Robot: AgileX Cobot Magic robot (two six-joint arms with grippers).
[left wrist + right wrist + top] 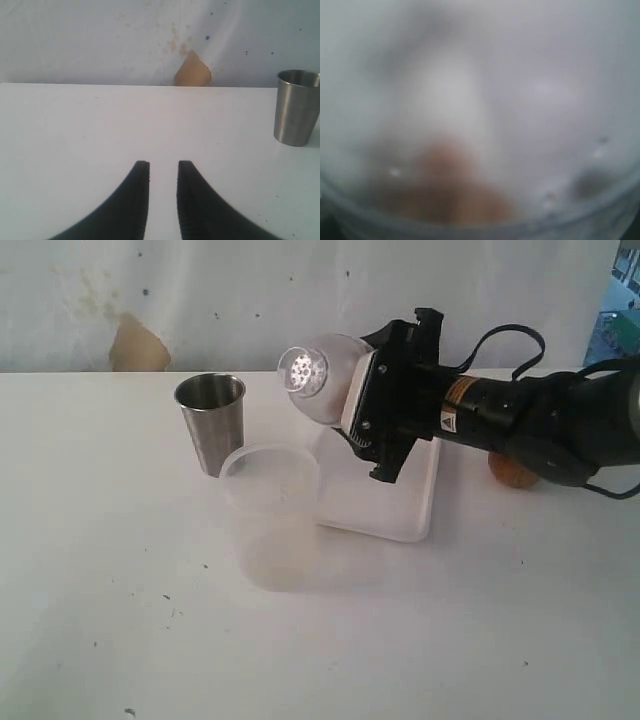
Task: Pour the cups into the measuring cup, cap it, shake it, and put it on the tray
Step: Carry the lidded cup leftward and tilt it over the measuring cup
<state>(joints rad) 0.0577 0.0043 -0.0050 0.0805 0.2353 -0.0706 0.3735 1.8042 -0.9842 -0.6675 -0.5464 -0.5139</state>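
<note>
My right gripper [347, 387] is shut on the frosted translucent cup [318, 375]. It holds the cup tipped on its side above the far left corner of the white tray [415, 502], base towards the camera. The right wrist view is filled by that cup's blurred wall [480, 100], with a brown smear low in it. The measuring cup [270, 515], a wide clear cylinder, stands by the near left corner of the tray with pale stuff at its bottom; its scale does not show. The steel tumbler [210, 422] [297, 107] stands upright to its left. The wooden cup [512, 472] peeks from behind the right arm. My left gripper [163, 162] is slightly open and empty.
The white table [120, 570] ends at a stained pale wall, which has a brown patch [138, 345] [192, 70] behind the tumbler. The black right arm [540, 420] reaches in from the right edge over the tray's far side.
</note>
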